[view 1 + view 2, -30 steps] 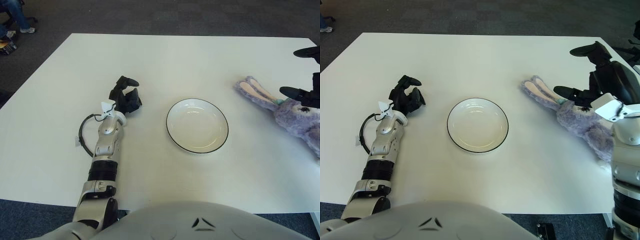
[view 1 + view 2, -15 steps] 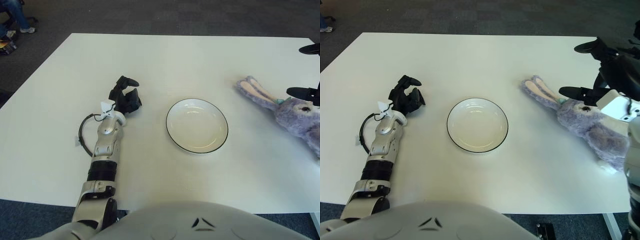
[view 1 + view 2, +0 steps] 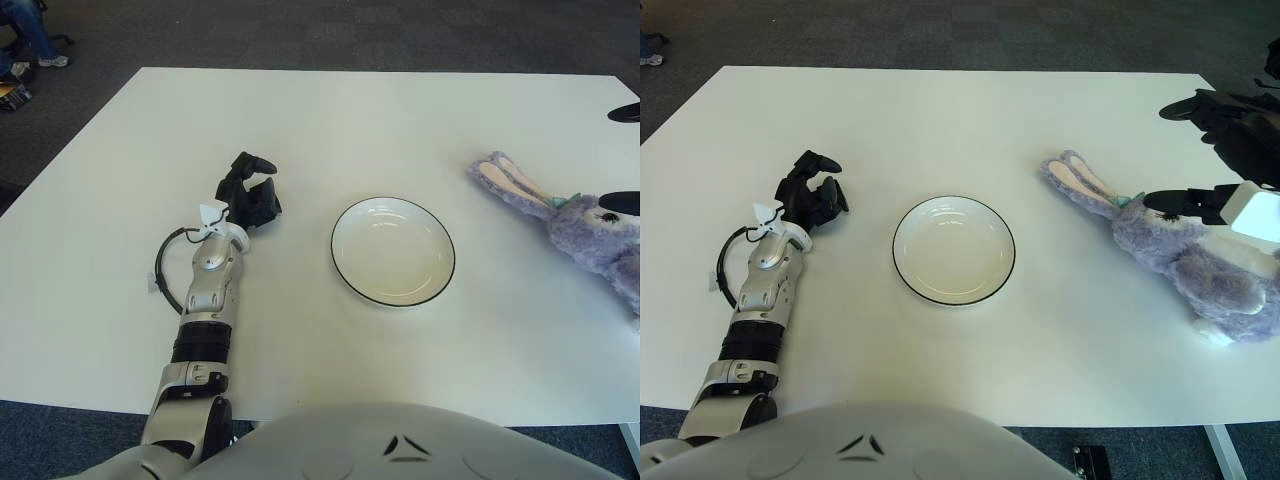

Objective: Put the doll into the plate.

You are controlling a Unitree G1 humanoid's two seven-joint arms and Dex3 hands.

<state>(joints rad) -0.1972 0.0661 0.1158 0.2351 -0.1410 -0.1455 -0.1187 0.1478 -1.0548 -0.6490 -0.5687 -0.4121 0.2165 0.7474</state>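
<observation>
The doll is a purple plush rabbit (image 3: 1180, 260) lying on its side on the white table's right side, long ears pointing left toward the plate. The white plate (image 3: 953, 249) with a dark rim sits empty in the middle of the table. My right hand (image 3: 1230, 150) hovers above and to the right of the rabbit's head, fingers spread, holding nothing; it is near the right edge of the view. My left hand (image 3: 810, 190) rests on the table left of the plate, fingers curled, empty.
The table's right edge (image 3: 1230, 120) runs just beyond the rabbit. Dark carpet (image 3: 940, 30) surrounds the table. A person's legs (image 3: 30, 30) show at the far left corner, off the table.
My right hand has moved slightly to the right and opened wider, still at the rabbit's head. The rabbit, plate and left hand have not moved.
</observation>
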